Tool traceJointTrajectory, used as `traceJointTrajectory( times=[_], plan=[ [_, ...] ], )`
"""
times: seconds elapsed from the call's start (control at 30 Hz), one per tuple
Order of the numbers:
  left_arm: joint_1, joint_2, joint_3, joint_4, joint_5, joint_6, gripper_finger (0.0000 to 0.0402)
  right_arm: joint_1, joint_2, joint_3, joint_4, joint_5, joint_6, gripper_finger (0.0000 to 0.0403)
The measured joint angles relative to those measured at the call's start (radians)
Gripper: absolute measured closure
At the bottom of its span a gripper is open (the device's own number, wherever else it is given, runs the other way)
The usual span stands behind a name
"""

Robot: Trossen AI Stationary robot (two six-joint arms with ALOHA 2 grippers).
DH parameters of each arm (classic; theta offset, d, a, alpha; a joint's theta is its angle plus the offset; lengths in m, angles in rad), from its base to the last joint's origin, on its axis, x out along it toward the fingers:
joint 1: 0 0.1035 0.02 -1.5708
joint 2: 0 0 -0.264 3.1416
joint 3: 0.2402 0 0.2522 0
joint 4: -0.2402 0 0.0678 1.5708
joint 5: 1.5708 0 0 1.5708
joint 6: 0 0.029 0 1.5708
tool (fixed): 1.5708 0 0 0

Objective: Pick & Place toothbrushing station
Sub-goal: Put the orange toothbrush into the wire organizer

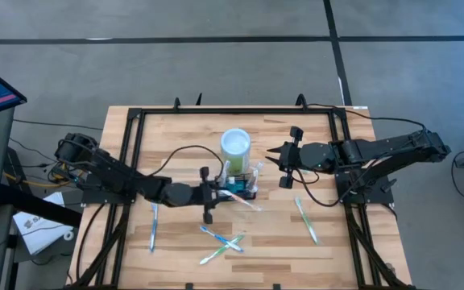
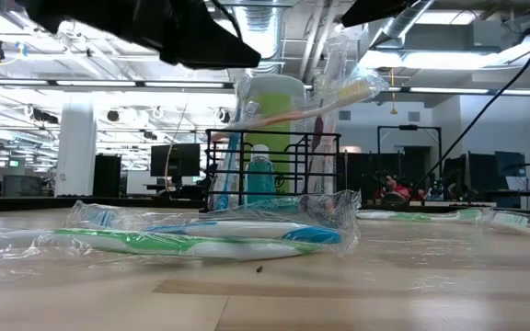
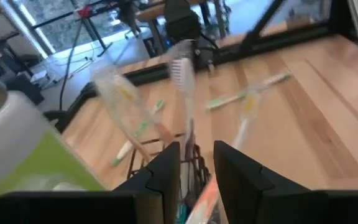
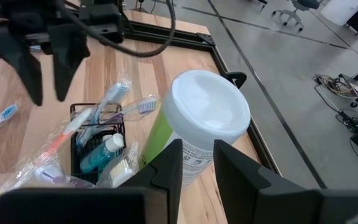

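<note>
The toothbrushing station, a black wire caddy point(image 1: 243, 192) point(image 2: 274, 170) point(image 4: 98, 149), stands on its base at the table's middle. It holds wrapped toothbrushes and a small blue bottle point(image 4: 107, 149). My left gripper point(image 1: 218, 194) point(image 4: 47, 93) hangs just left of the caddy and above it, slightly open, with nothing between its fingers; its wrist view looks down over the caddy's toothbrushes point(image 3: 182, 93). My right gripper point(image 1: 274, 159) point(image 4: 197, 168) hovers slightly open to the right of the caddy, high over the table.
A lime-green cup with a white top point(image 1: 234, 147) point(image 4: 197, 124) stands right behind the caddy. Wrapped toothbrushes lie loose on the table: one at the left point(image 1: 153, 225), a crossed pair near the front point(image 1: 222, 242) point(image 2: 210, 234), two at the right point(image 1: 306, 219).
</note>
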Motion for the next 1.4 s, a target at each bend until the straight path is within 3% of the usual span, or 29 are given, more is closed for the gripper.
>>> traceJointTrajectory(
  times=[0.23,0.53,0.87,1.4],
  plan=[
    [-0.021,0.038,0.132,-0.249,0.001,0.007,0.0311,0.000,0.000,0.000,-0.001,0.000,0.000,0.0321],
    [-0.031,0.131,0.251,-0.397,0.002,0.005,0.0286,0.000,0.000,0.000,0.001,0.000,0.000,0.0321],
    [-0.043,0.218,0.331,-0.391,-0.003,0.035,0.0222,0.000,0.000,0.000,0.001,0.000,0.000,0.0321],
    [-0.017,0.298,0.383,-0.391,-0.064,0.121,0.0229,0.000,0.000,0.000,0.001,0.000,0.011,0.0321]
  ],
)
